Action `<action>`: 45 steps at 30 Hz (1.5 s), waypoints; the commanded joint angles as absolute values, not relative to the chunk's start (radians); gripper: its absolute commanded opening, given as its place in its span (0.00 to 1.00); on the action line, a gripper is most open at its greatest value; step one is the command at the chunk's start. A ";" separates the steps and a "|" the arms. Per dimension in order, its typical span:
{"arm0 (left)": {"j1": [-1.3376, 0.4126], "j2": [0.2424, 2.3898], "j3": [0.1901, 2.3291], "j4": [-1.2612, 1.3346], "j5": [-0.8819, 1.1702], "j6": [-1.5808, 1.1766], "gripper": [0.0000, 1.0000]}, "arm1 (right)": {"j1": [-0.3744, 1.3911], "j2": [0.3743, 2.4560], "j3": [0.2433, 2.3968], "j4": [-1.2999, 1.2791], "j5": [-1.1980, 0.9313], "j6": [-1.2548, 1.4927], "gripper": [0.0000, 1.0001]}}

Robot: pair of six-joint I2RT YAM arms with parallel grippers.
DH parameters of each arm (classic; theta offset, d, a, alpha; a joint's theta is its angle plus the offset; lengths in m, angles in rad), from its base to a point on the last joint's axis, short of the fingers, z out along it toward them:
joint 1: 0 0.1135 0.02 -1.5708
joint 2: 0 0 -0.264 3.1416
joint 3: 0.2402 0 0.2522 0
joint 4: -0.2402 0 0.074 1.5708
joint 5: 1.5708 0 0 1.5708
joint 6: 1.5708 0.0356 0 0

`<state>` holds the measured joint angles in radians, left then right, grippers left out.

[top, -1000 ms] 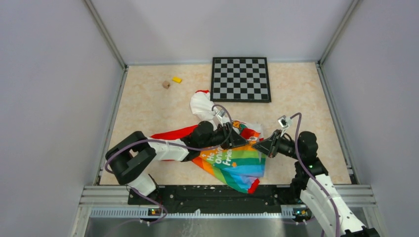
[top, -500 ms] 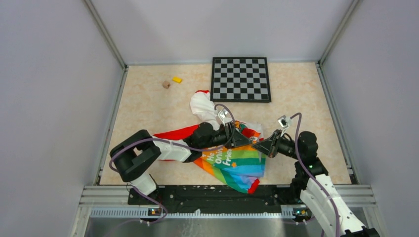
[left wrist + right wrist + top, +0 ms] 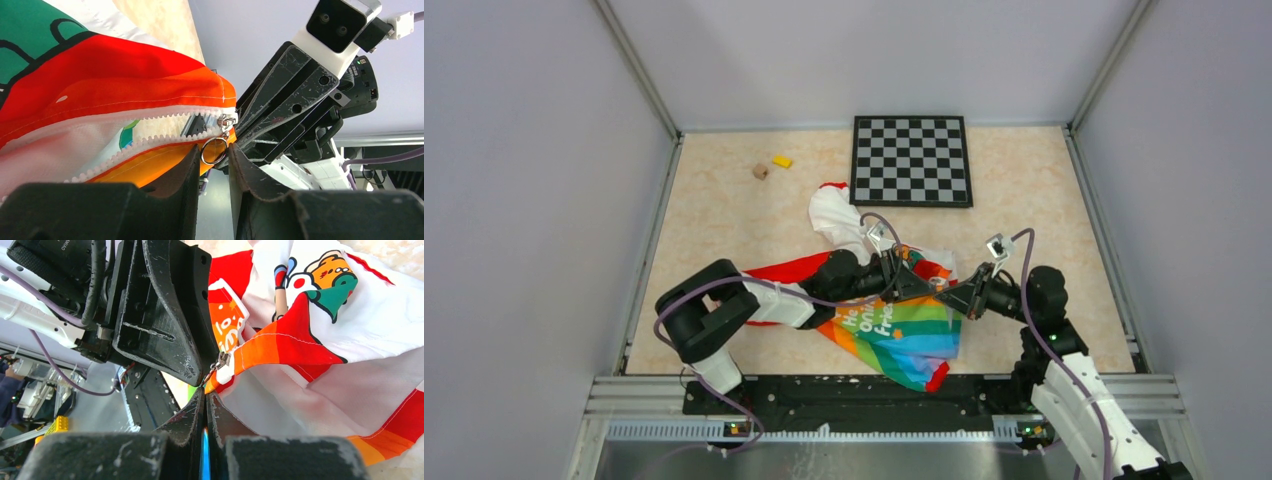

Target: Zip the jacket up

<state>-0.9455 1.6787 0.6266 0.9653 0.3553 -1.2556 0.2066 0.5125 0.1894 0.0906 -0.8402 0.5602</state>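
Note:
The jacket lies crumpled on the table, rainbow panel toward me, white hood end toward the back. Its zipper is parted, with the slider at the orange hem corner. A metal pull ring hangs from the slider between my left gripper's two fingertips, which stand slightly apart on either side of it. My right gripper is shut on the orange hem corner just below the slider. In the top view both grippers, left and right, meet tip to tip over the jacket's right edge.
A black-and-grey checkerboard lies at the back. A yellow block and a small brown piece sit at the back left. Grey walls enclose the table on three sides.
My left arm has crept to the right, bringing its fingertips closer to the right gripper. The right gripper and the jacket have stayed put.

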 commanded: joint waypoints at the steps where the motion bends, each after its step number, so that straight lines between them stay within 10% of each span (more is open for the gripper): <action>1: -0.951 1.682 0.670 1.016 0.361 -1.258 0.30 | 0.204 0.507 0.188 0.151 -0.863 0.550 0.00; 16: -0.951 1.701 0.682 1.034 0.356 -1.265 0.24 | 0.205 0.509 0.184 0.159 -0.868 0.557 0.00; 24: -0.951 1.665 0.670 1.003 0.326 -1.216 0.00 | 0.205 0.508 0.186 0.146 -0.857 0.553 0.00; 45: -0.943 1.575 0.701 0.687 0.288 -1.037 0.00 | 0.205 0.396 0.196 0.059 -0.724 0.620 0.00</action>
